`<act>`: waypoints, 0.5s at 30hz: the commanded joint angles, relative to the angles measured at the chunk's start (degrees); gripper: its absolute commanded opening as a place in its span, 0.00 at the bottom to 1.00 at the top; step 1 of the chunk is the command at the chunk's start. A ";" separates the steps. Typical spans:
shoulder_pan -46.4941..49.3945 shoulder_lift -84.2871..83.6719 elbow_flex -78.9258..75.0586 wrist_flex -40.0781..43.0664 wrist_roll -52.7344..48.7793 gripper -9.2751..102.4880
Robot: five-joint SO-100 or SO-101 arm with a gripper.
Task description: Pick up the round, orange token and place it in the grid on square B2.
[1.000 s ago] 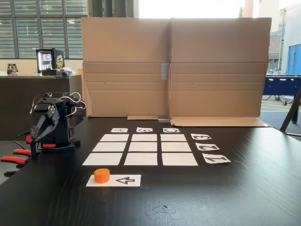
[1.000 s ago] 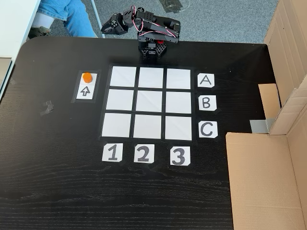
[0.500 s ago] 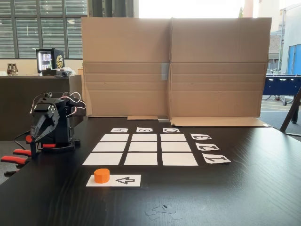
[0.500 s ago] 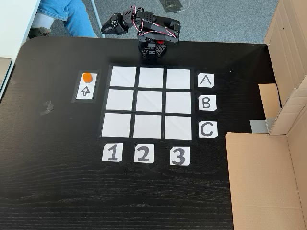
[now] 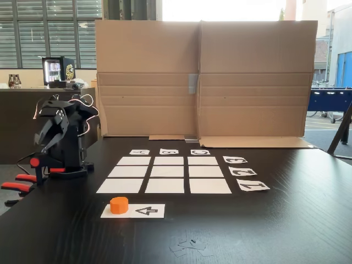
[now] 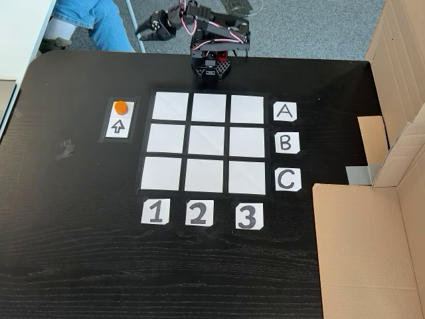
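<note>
Sitting nearest the front edge of the dark table, the token is resting on one end of a white strip that is carrying a black arrow; from above, the token is lying at the top of that strip, just left of the grid. Beyond the strip, the grid is lying flat, nine white rectangles, and square B2 in the middle is lying bare, as the view from above is also showing. Number cards are running along the grid's right side in the low view, letter cards along its far side. Farther back on the left, the arm is standing folded on its base, with the gripper pointing downward, well apart from the token; its fingers are slightly parted. Orange-handled clamps are gripping the table edge beside it. A cardboard screen is closing off the far side. From above, a person's legs in jeans are showing past the table's corner.
</note>
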 commanded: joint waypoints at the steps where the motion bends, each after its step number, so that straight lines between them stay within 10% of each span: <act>1: -0.62 -7.65 -10.72 1.85 -0.35 0.20; 15: -3.52 -46.76 -52.65 26.98 -0.44 0.54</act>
